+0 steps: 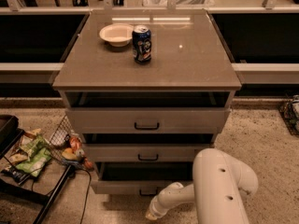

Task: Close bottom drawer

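Observation:
The bottom drawer (121,186) is the lowest and narrowest front of the grey-beige cabinet. It stands pulled out, with its dark inside showing above the front panel. Its small dark bar handle (148,192) shows at the panel's lower edge. My white arm (219,185) reaches in from the bottom right. Its gripper end (152,213) sits low in front of the drawer, just below the handle, at the bottom edge of the view.
The top drawer (147,120) and middle drawer (147,152) are also pulled out a little. A white bowl (116,34) and a blue can (141,44) stand on the cabinet top. A wire basket (63,136) and a rack with snack bags (28,155) stand at the left.

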Action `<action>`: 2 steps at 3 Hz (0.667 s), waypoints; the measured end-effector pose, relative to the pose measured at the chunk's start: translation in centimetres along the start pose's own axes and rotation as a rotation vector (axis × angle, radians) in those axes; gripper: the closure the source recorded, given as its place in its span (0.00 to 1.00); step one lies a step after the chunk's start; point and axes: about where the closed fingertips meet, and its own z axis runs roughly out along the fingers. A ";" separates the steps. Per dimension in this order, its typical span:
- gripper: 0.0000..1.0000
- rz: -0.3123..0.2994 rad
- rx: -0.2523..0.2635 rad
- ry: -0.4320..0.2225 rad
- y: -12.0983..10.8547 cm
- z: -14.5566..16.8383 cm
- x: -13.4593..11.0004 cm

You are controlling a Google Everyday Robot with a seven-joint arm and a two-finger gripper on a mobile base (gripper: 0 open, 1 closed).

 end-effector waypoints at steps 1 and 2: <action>1.00 0.038 0.000 -0.020 -3.9 -0.5 -0.1; 1.00 0.034 -0.004 -0.024 -5.8 -0.8 -0.1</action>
